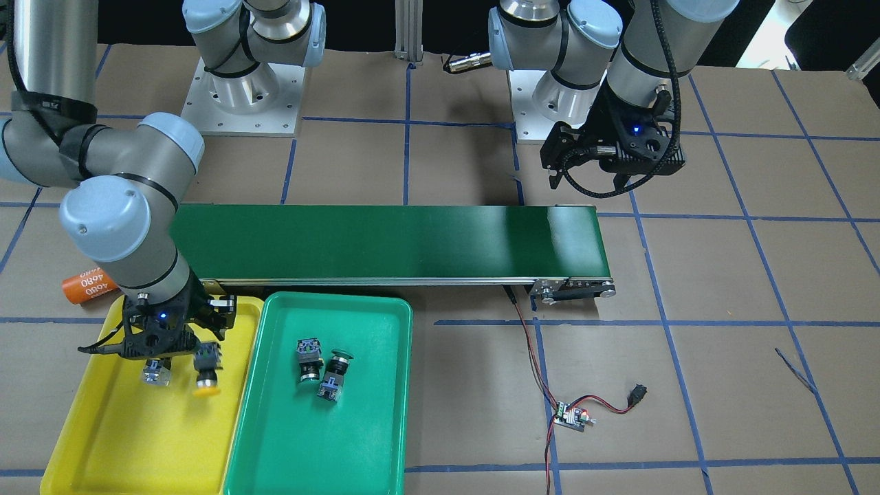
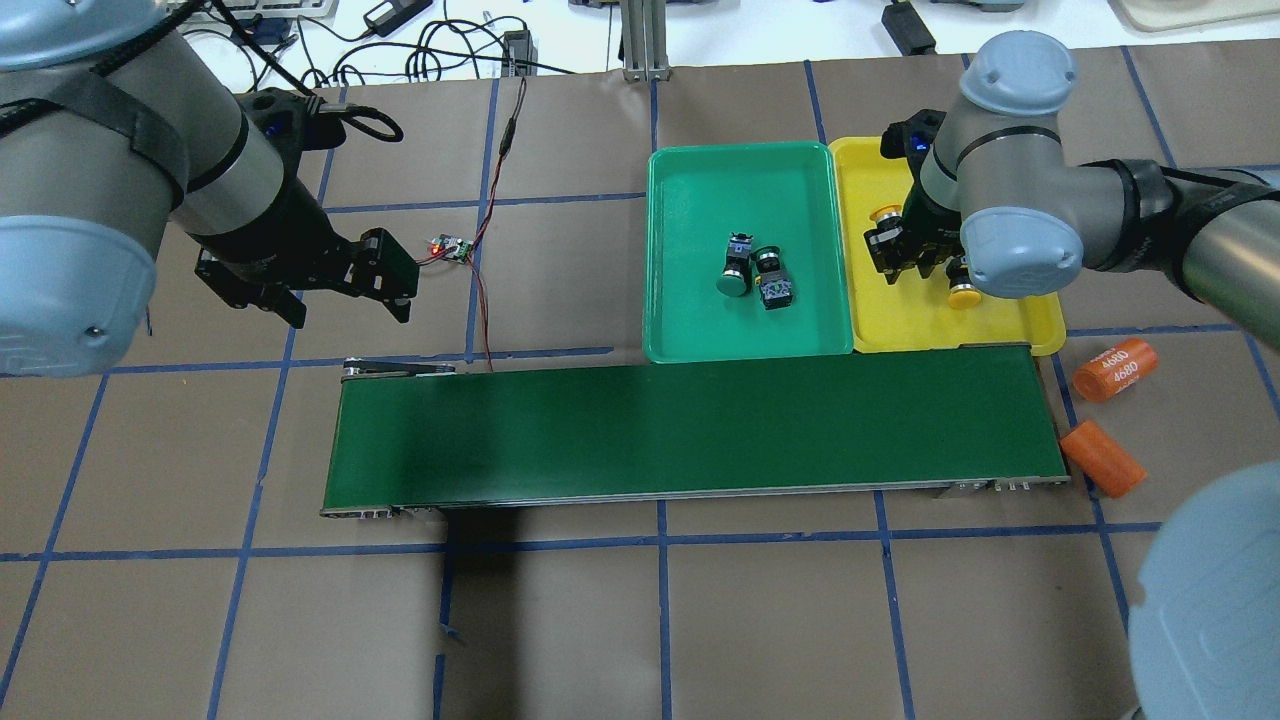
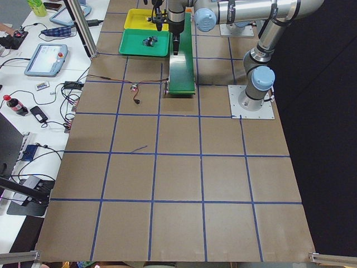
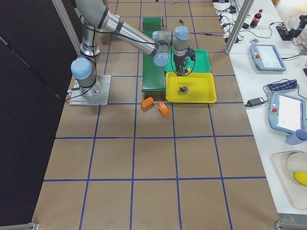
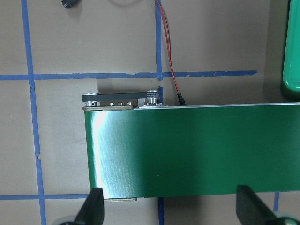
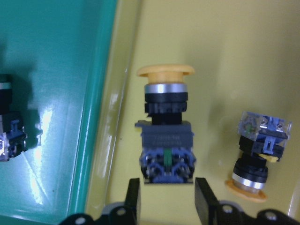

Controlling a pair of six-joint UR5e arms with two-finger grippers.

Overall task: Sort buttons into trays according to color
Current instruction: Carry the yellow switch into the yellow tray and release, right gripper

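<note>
The yellow button [image 6: 166, 136] is in the air just above the yellow tray [image 6: 225, 47], turned on its side near the wall next to the green tray [image 6: 56, 56], with its cap pointing away from me. My right pincer [image 6: 167, 190] hangs at the button's rear end. Its jaws are narrowed to about the body's width, one tip at each side, and I cannot tell whether they press on it. The second yellow button [image 6: 257, 154] lies in the tray below, cap toward me. Two green buttons [image 2: 735, 268] lie close together near the middle of the green tray. The two trays sit against each other, just past the belt [image 5: 197, 150]. My left pincer [image 5: 171, 206] hovers over the belt's other end, jaws wide, nothing between them. Two orange cylinders [image 2: 1115, 370] lie off the belt's right end.
</note>
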